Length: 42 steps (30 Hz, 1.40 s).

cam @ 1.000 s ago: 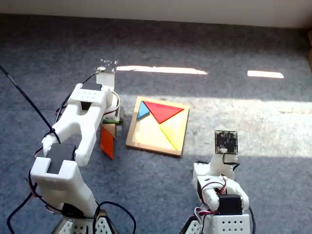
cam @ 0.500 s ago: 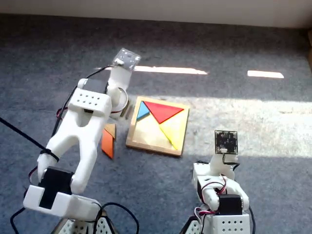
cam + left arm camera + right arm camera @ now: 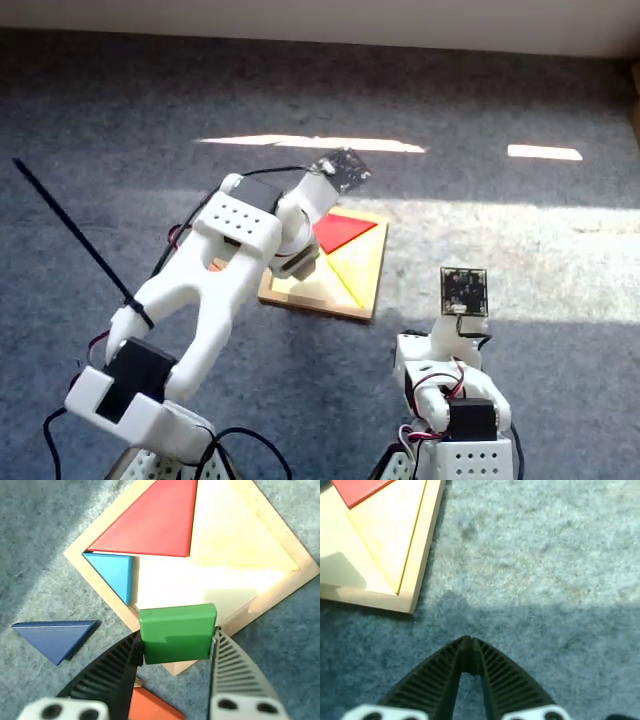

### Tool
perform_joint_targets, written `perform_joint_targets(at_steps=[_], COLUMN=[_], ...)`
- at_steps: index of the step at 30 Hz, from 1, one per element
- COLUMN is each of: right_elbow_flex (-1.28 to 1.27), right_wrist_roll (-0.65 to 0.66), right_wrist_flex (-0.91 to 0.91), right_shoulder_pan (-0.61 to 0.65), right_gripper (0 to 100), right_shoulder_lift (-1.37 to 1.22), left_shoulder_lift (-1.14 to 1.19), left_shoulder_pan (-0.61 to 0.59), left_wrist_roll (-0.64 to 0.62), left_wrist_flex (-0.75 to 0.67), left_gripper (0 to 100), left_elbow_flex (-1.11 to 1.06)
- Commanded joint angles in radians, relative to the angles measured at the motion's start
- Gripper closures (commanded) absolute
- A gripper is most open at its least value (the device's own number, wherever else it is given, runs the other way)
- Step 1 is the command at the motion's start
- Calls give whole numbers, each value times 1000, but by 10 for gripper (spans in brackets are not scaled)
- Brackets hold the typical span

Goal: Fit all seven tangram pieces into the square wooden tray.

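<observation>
My left tool grasps the green square over the tray's near-left corner, where I judge it could catch the rim and tilt if lowered; my right tool is clenched on nothing.

tray: pale bare wood, smooth, unvarnished look. green piece and red piece: smooth matt faces, look painted. carpet: grey, rough fibrous pile; left gripper has black ribbed plastic fingers, arm shell white smooth plastic, slight sheen.
</observation>
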<state>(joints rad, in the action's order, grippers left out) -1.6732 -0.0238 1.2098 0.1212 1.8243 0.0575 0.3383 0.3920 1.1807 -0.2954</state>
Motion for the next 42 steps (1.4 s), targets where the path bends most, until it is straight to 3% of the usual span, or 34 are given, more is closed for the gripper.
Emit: perform_joint_targets(at_steps=[1, 9, 21, 24, 30, 36, 42], right_elbow_flex=[-125, -125, -125, -125, -125, -125, -125], right_wrist_roll=[3, 3, 3, 3, 3, 3, 3], right_wrist_flex=[-28, -28, -28, -27, -27, -27, -25], right_shoulder_pan=[-15, -15, -15, -15, -15, -15, -15], right_gripper=[993, 993, 993, 993, 993, 993, 993], right_shoulder_lift=[12, 12, 12, 12, 12, 12, 12], left_shoulder_lift=[70, 183, 183, 189, 193, 193, 193], left_shoulder_pan=[21, -74, -77, -82, -76, -82, -82], left_wrist_roll=[8, -112, -114, -112, -112, -115, -115], left_wrist_flex=[-5, -5, 152, 150, -3, -158, -209], left_gripper=[845, 707, 707, 761, 843, 846, 846], left_elbow_flex=[76, 231, 298, 269, 139, 22, 22])
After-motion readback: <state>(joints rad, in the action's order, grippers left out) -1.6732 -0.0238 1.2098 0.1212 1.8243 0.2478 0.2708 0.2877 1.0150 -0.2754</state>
